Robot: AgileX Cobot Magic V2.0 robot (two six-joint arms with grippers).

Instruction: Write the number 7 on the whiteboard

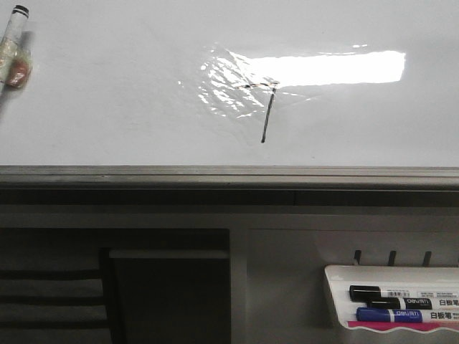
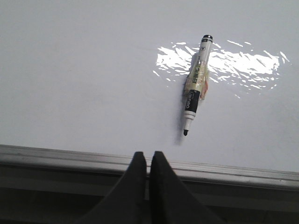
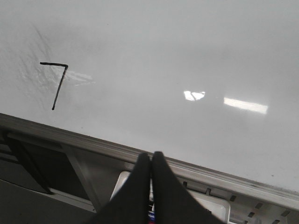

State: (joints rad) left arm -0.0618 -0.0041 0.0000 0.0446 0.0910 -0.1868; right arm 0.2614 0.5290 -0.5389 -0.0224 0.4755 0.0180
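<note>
The left gripper [image 2: 150,161] is slightly open and the right gripper [image 3: 151,161] closed, both empty. Beyond the right gripper, the number 7 [image 3: 57,83] sits thin and black on the whiteboard [image 3: 187,56]. Only the left wrist view shows a whole uncapped marker [image 2: 196,84] beyond the left gripper.

Your left arm's black, wedge-shaped two-finger gripper [image 2: 150,161] shows only in its own wrist view, where the two dark fingers [image 2: 133,186] taper to tips slightly apart with a narrow gap between them and nothing clamped inside. Your right arm's matching black gripper [image 3: 151,161] shows in its wrist view: both fingers [image 3: 170,196] meet at the tips, closed and empty. You cannot see either arm or gripper in the front view.
</note>
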